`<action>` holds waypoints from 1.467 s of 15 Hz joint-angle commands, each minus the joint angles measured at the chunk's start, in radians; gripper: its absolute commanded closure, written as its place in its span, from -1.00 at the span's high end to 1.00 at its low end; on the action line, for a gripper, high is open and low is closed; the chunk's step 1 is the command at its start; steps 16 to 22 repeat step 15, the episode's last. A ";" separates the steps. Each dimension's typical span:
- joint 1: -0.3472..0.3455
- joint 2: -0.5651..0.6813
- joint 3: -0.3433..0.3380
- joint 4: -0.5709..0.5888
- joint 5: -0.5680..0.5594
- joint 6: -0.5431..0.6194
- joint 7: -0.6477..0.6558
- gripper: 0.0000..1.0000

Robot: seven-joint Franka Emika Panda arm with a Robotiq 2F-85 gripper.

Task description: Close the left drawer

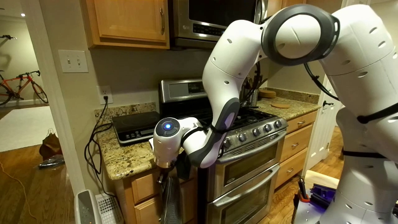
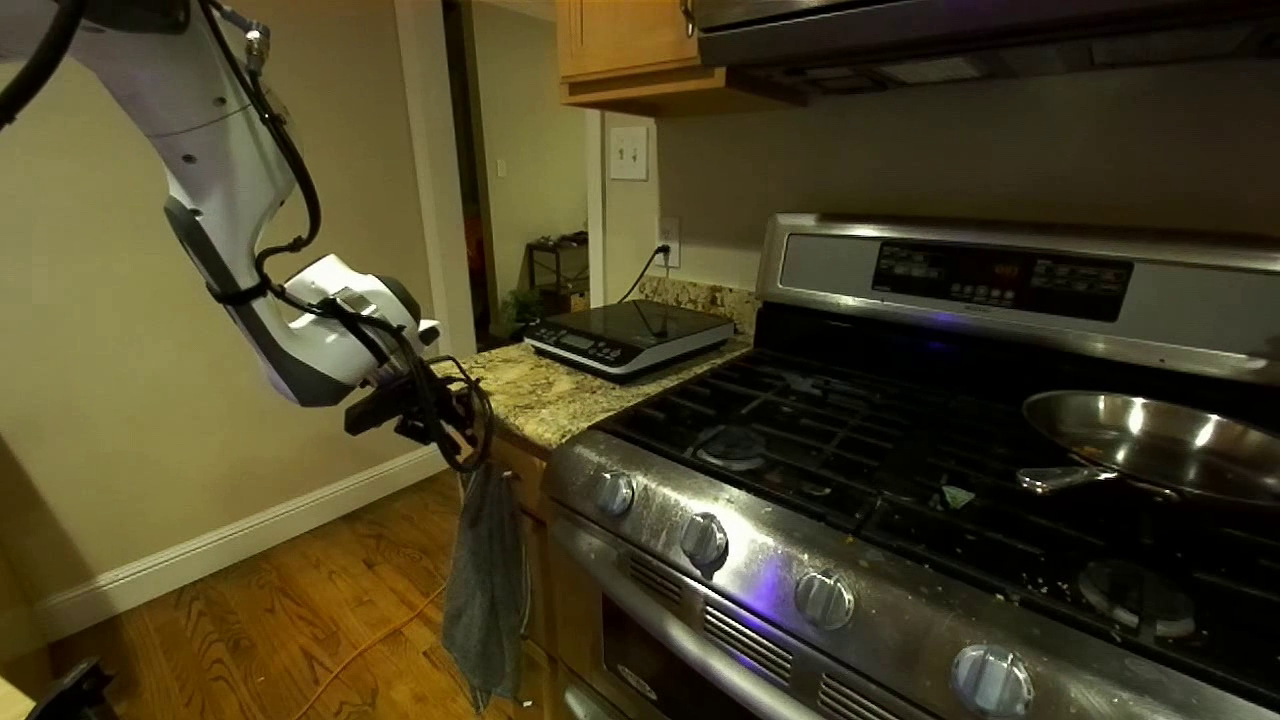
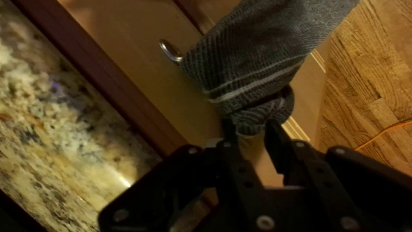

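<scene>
Jaws stood narrowly parted in the wrist view, the folded end of a dark grey kitchen towel (image 3: 257, 54) showing between their tips; could not tell whether they pinched the cloth. Hard to make out in an exterior view, where black cables (image 2: 428, 400) looped across them.

Left drawer (image 3: 173, 87) sat just under the speckled granite bench (image 1: 122, 158), beside the gas range (image 2: 755, 570). Its metal pull (image 3: 170, 51) showed at one end only; the towel covered the rest. Could not tell whether the drawer stood flush or somewhat out: white arm (image 1: 224, 74) and towel hid much of its front in both exterior views. Towel hung downward, its lower part cut off by the bottom edge in an exterior view. Arm's shoulder and base were partly cut off at the right edge.

Portable induction cooktop (image 2: 635, 335) lay flat on the bench. Steel skillet (image 2: 1120, 440) rested on the range, cut off at the right edge. Near its handle lay a greenish scrap (image 2: 955, 495), too small to name.

Orange cord (image 3: 384, 130) crossed the wood floor (image 3: 360, 80), running off the right edge. Far back, a red bicycle (image 1: 25, 86) ran off the left edge. Brown bag (image 1: 51, 147) lay nearer by, a shiny dark thing (image 1: 51, 161) beside it not clear enough to name.
</scene>
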 commanded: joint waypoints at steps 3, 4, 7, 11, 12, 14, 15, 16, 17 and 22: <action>-0.117 -0.129 0.169 -0.117 0.165 -0.037 -0.244 0.49; -0.139 -0.144 0.203 -0.130 0.206 -0.048 -0.287 0.64; -0.215 -0.183 0.315 -0.166 0.370 -0.102 -0.461 0.96; -0.231 -0.227 0.373 -0.183 0.520 -0.218 -0.605 1.00; -0.229 -0.237 0.378 -0.187 0.534 -0.235 -0.621 1.00; -0.202 -0.179 0.356 -0.134 0.518 -0.213 -0.590 1.00; -0.204 -0.186 0.362 -0.137 0.524 -0.226 -0.596 1.00; -0.204 -0.186 0.362 -0.137 0.524 -0.226 -0.596 1.00; -0.204 -0.186 0.362 -0.137 0.524 -0.226 -0.596 1.00; -0.204 -0.186 0.362 -0.137 0.524 -0.226 -0.596 1.00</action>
